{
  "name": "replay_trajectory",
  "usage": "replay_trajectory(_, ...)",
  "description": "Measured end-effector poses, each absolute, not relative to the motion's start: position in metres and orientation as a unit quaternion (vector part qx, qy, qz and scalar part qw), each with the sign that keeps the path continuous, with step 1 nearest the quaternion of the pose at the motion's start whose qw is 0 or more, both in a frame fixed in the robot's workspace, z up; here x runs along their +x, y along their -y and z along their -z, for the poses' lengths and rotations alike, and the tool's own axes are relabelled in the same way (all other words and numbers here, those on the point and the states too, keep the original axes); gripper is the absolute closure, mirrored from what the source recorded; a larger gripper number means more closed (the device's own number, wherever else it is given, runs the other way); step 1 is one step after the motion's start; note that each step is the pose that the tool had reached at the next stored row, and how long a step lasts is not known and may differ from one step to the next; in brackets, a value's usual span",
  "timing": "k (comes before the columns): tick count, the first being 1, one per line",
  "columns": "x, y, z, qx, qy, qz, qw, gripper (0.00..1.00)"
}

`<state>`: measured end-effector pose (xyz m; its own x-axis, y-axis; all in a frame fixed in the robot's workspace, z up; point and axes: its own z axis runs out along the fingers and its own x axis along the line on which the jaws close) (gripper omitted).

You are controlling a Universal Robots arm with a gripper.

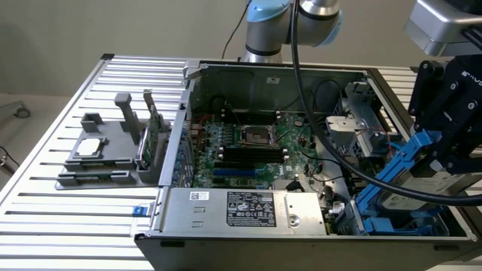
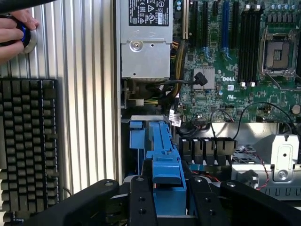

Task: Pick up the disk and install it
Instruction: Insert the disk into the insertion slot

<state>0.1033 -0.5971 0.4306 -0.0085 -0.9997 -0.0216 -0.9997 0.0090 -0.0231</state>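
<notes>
**Grip.** The gripper (image 1: 446, 141) is holding the disk (image 1: 397, 166). In the wrist view its fingers (image 2: 142, 200) are pressing on either side of the blue carrier's end. The jaws are standing at a middling width, set by the carrier between them.

**Disk position.** The disk is hanging tilted over the bay (image 1: 376, 224), in the corner of the case (image 1: 279, 69) toward the exterior view's right. Its upper end is in the grip and its lower end is angling down toward the bay's blue rails. The tilt appears to be leading the low end into the rails first. Whether that end is touching them cannot be told. The disk is not lying flat in the bay, so installation is judged incomplete.

**Surroundings.** The PSU (image 1: 241, 210) is sitting just beside the bay, narrowing the approach on that side. A black cable (image 1: 297, 84) is running from the arm across the open case and crossing in front of the disk, a possible snag. The fixture (image 1: 98, 169) is carrying the chip (image 1: 89, 148) and the green card (image 1: 154, 135) well apart on the table (image 1: 45, 192); neither is involved.

**Person.** A hand (image 2: 14, 30) is resting on a round device near the keyboard (image 2: 28, 141). Its purpose cannot be told.
</notes>
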Motion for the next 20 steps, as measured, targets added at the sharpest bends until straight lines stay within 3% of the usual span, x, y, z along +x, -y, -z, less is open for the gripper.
replay_trajectory(20, 0.1033, 0.5970, -0.4238, -0.697, -0.717, -0.004, 0.017, 0.67)
